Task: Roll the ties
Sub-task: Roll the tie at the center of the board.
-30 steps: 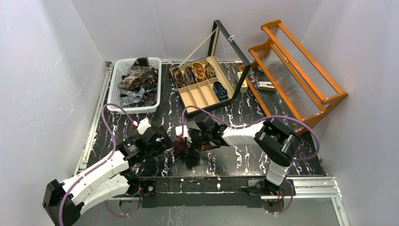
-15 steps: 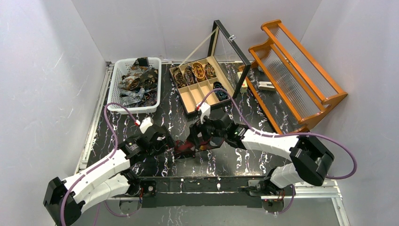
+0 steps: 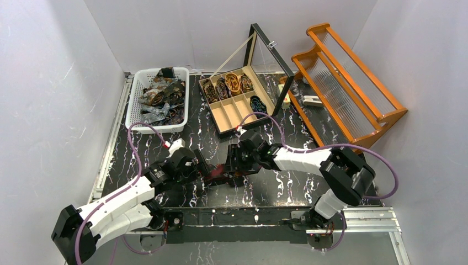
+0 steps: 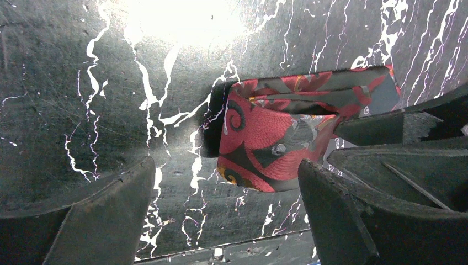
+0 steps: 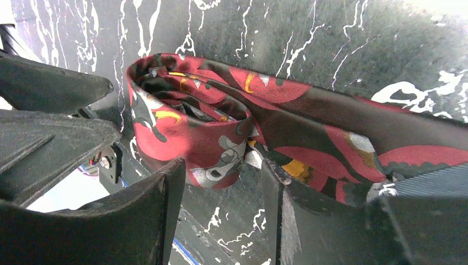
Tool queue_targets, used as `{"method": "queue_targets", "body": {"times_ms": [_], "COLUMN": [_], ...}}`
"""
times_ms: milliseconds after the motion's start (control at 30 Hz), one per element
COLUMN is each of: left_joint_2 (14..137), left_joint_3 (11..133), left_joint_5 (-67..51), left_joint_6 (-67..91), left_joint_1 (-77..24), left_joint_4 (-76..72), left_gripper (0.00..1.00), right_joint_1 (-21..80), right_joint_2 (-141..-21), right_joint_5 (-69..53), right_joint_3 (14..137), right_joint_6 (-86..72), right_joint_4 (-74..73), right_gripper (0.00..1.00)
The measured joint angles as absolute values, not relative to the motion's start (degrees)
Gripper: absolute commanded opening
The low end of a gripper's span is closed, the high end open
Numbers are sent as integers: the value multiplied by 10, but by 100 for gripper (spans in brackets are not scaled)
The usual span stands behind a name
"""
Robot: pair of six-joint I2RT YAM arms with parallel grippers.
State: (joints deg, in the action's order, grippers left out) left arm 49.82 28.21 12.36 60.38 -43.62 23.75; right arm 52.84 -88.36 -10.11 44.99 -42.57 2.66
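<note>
A red patterned tie (image 3: 219,172) lies on the black marbled table between my two grippers, one end wound into a loose coil (image 5: 190,130) and the rest trailing off as a flat strip (image 5: 342,143). My left gripper (image 3: 201,165) stands wide open just short of the coil (image 4: 265,138), nothing between its fingers (image 4: 105,215). From the other side my right gripper (image 3: 235,163) is partly open, its fingertips (image 5: 165,187) at the coil's near edge, one on each side. A gap still shows between its jaws.
A white basket (image 3: 132,113) of loose ties (image 3: 160,96) stands at the back left. A wooden compartment box (image 3: 238,118) with its lid (image 3: 270,49) raised holds several rolled ties (image 3: 229,84). An orange wooden rack (image 3: 347,83) leans at the back right.
The right arm lifted off the tie, swung back and came down on the coil's right side, its jaws narrowing. The left gripper crept right toward the coil, staying open.
</note>
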Motion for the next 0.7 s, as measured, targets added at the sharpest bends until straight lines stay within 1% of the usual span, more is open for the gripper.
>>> {"method": "queue_targets", "body": {"times_ms": [167,300,467,567,700], "left_joint_2": [496,488,486,486,480], "left_joint_3": [277,274,254,235,197], "left_joint_5": [106,80,28,-5,-43], "left_joint_6": [585,566,545,539,539], "left_joint_1": [-433,-406,-364,-350,-336], "left_joint_4": [227,217,178,147,101], "left_gripper": [98,98,96,95,93], "right_joint_1": [525,521,514,507,493], "right_joint_2": [-904,-910,-931,-939,-947], "right_joint_5": [-122,-134,-141,-143,-154], "right_joint_3": [457,467,479,480,481], "right_joint_6": [-442,-449,-449,-449,-448], "right_joint_4": [26,26,22,13,5], "right_gripper": [59,58,52,46,44]}}
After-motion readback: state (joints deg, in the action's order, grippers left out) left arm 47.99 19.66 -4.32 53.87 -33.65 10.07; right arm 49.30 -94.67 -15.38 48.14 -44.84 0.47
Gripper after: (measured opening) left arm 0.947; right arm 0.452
